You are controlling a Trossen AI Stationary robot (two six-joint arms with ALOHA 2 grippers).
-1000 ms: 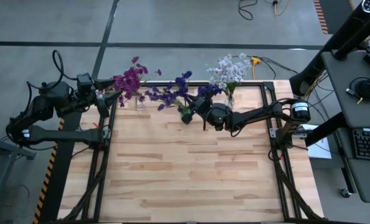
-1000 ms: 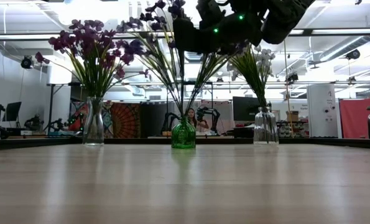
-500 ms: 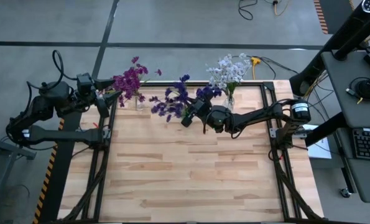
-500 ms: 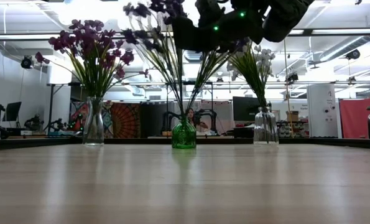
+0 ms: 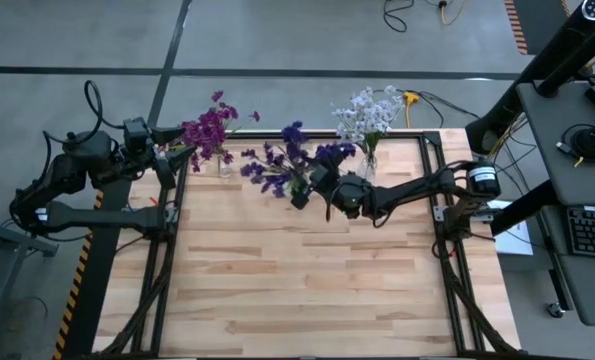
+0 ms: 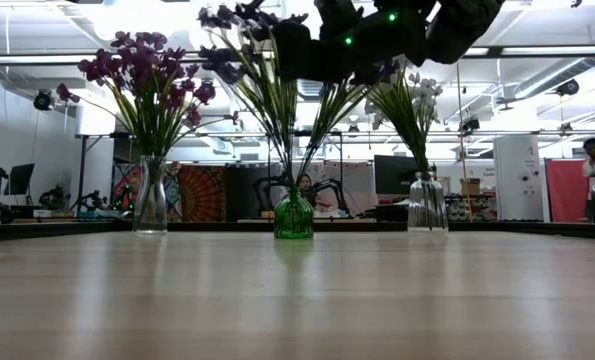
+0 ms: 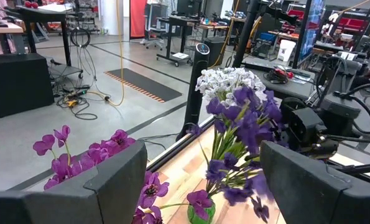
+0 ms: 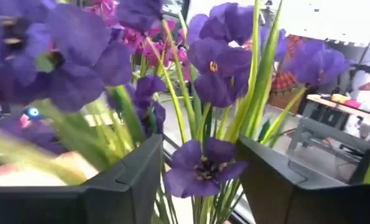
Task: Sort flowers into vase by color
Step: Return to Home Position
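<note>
Hovering with jaws part open over the green vase (image 6: pixel 294 216) at upper centre, the right gripper (image 8: pixel 200 152) flanks blue flowers (image 5: pixel 282 162), light floppy sprigs probably best pinched low on stems; left gripper (image 7: pixel 202 163) waits, parted, upper left.

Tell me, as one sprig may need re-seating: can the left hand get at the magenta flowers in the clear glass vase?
Probably yes. The open left hand sits right beside the magenta flowers in the clear glass vase, pointing at them, nothing between.

Overhead, low, wrist views sharing flowers (image 5: pixel 285 160)
</note>
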